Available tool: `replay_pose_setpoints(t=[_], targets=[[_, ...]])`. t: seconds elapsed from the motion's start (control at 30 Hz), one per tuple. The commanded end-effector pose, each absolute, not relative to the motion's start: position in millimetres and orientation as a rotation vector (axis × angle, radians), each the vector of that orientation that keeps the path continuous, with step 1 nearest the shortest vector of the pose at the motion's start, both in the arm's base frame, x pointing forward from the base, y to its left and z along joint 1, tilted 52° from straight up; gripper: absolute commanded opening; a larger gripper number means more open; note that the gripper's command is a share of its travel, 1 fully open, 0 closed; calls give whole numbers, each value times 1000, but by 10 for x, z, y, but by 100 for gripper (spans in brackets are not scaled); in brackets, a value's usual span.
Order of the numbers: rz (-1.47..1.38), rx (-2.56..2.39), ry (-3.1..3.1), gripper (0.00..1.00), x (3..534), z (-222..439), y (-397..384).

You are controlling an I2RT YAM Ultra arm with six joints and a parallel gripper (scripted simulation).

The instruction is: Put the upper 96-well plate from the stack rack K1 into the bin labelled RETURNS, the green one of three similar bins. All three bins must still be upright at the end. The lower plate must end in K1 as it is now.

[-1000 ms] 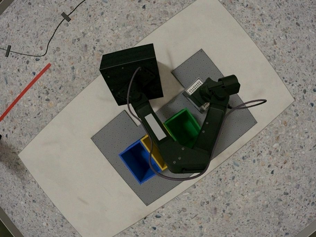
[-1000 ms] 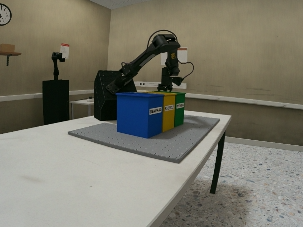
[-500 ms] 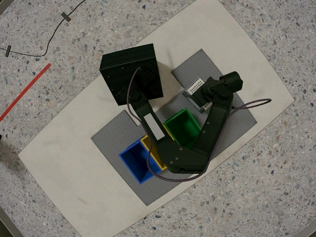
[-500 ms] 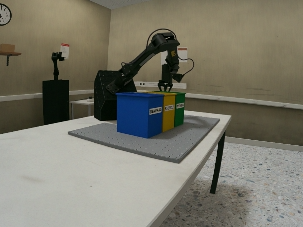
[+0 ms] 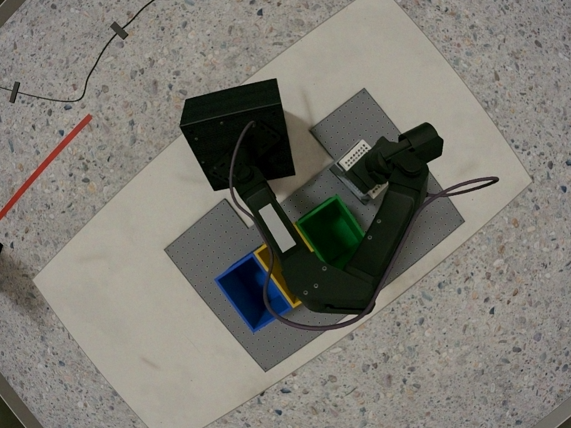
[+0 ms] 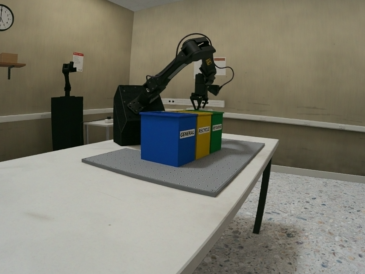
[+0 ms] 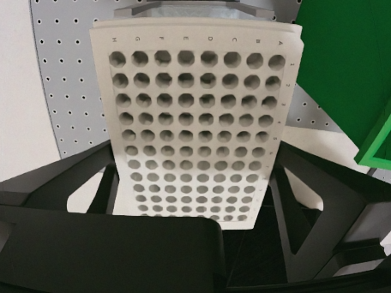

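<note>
My gripper [image 7: 195,146] [image 5: 357,186] is shut on the upper white 96-well plate [image 7: 195,124], gripping its long sides and holding it lifted above stack rack K1. In the overhead view the plate [image 5: 354,154] shows partly under my wrist, just beyond the green RETURNS bin [image 5: 329,230]. In the side view my gripper [image 6: 199,103] hangs above and behind the green bin [image 6: 216,131]. In the wrist view the green bin's rim [image 7: 373,146] is at the right. The rack's frame [image 7: 193,10] shows at the top edge; the lower plate is hidden beneath the held one.
The yellow RECYCLE bin [image 6: 203,135] and blue GENERAL bin [image 6: 167,137] stand upright in a row with the green one on the grey perforated board [image 6: 182,171]. The black arm base box [image 5: 237,133] stands behind them. My forearm crosses above the yellow bin [image 5: 277,271].
</note>
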State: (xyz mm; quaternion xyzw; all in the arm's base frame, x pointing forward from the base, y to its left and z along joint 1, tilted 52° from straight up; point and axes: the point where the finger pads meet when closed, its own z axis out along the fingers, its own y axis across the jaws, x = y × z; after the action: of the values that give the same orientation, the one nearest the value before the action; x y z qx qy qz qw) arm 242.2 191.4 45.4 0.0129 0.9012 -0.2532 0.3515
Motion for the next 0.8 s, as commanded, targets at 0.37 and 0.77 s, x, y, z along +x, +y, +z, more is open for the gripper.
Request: replay_pose_setpoints(t=[0.37,0.77], targets=[[-587,40,2325,0,2230,749,2155],[-600,34,2328,0,2115,821,2221]])
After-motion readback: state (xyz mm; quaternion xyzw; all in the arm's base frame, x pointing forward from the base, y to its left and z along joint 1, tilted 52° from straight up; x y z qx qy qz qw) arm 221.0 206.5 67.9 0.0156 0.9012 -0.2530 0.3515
